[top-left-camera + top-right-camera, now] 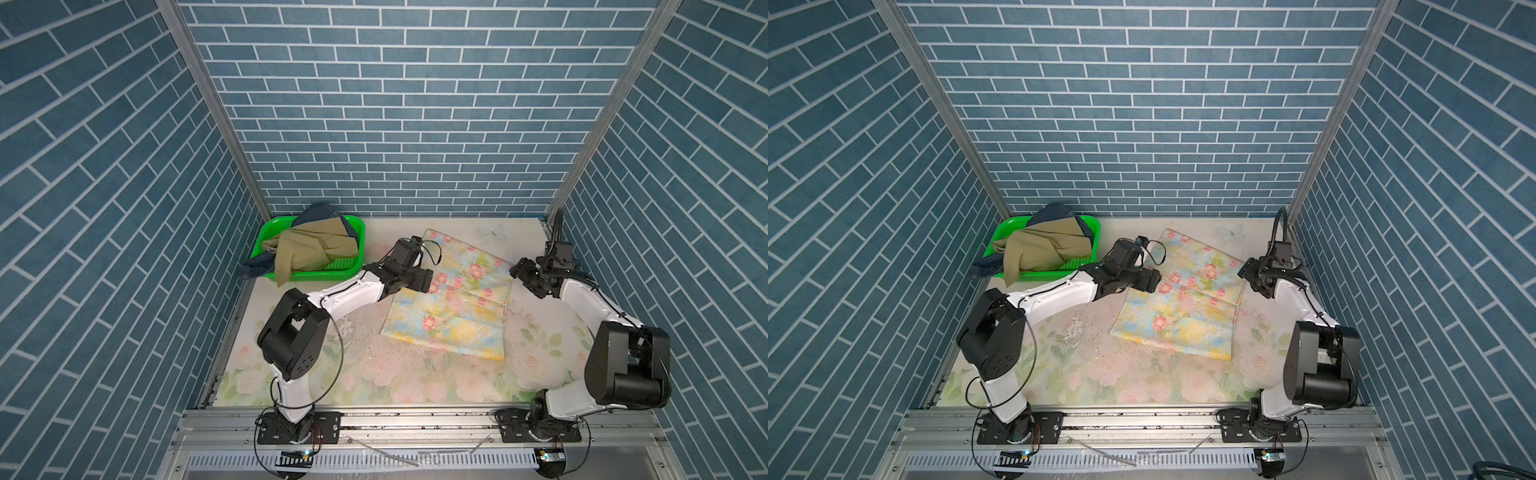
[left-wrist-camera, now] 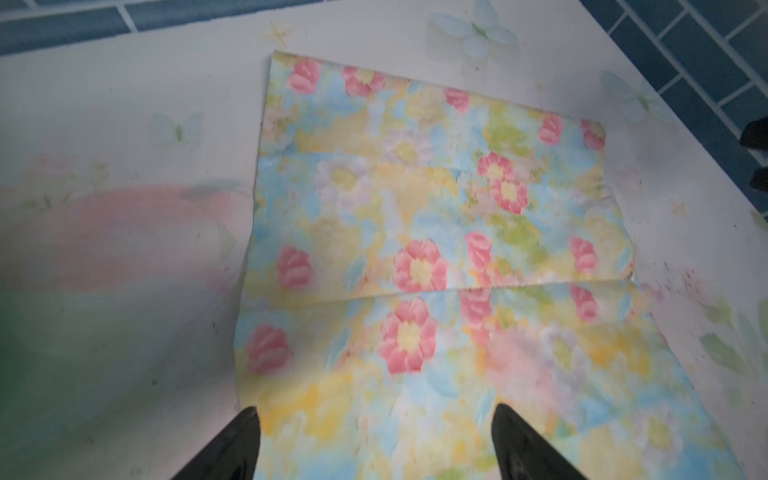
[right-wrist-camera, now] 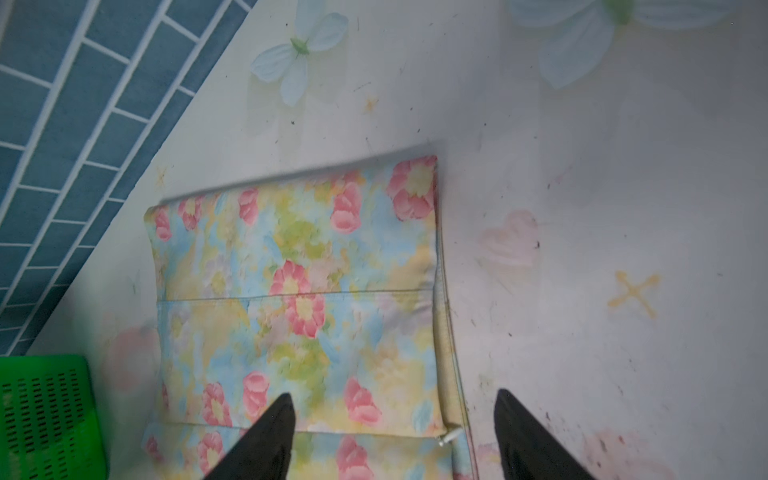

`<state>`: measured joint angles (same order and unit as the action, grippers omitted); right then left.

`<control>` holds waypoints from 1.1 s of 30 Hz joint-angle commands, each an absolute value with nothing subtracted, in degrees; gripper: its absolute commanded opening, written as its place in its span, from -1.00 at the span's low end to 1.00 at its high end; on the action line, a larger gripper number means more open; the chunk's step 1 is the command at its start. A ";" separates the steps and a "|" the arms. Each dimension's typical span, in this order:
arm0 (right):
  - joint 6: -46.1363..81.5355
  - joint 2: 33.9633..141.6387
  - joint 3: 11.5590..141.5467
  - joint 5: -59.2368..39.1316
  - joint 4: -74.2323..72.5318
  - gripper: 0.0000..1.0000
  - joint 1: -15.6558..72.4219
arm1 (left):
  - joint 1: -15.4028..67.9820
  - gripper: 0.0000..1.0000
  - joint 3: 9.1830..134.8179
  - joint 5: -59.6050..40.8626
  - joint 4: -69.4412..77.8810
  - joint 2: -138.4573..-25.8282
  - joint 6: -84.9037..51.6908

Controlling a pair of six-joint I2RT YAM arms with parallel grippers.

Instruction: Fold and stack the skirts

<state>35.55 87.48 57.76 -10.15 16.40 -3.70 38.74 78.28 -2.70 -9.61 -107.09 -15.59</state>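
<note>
- At the far left corner of the counter [image 1: 374, 374], a smooth pale sheet printed with faint roses and butterflies, you have a green plastic basket [image 1: 328, 272]. It is rectangular, with rows of small holes punched through its floor and walls.
- The olive-khaki skirt [image 1: 307, 249] lies crumpled in that basket. It is plain matte cloth in soft folds, and one flap spills over the front rim.
- The denim skirt [image 1: 322, 212], dark blue and heavier-looking, sits under and behind the khaki one. Part of it rises at the back rim and part hangs over the basket's left side.
- Your left gripper [image 2: 374, 409] hangs over the left edge of the floral skirt. Its black tapered jaws are spread apart and grasp nothing.
- The floral skirt [image 1: 449, 320] lies flat and slantwise in the middle of the counter, between the two grippers and apart from the basket. It is thin smooth cloth in pastel yellow and blue with pink flowers, roughly four-sided, and the straight edge of a folded layer crosses it.
- Your right gripper [image 3: 394, 392] hangs at the skirt's right edge with its jaws released and wide. One jaw is over the cloth and the other over bare counter, with a small pale zip pull [image 3: 448, 438] between them.
</note>
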 commanded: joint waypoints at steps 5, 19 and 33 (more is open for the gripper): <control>34.48 94.31 63.64 -10.96 13.71 0.45 -5.53 | 35.11 0.83 91.06 -4.46 -14.71 -117.93 -14.25; 29.23 103.16 70.27 -11.82 13.92 0.32 -6.92 | 37.03 0.87 79.73 -6.72 -10.58 -110.11 -19.04; 25.66 92.26 66.16 -5.80 18.16 0.29 -0.64 | 48.00 0.73 49.27 1.27 -18.51 -85.23 -35.88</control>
<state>27.97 97.67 68.49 -8.36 16.73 -2.85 47.11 52.71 -1.02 -15.29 -87.61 -28.69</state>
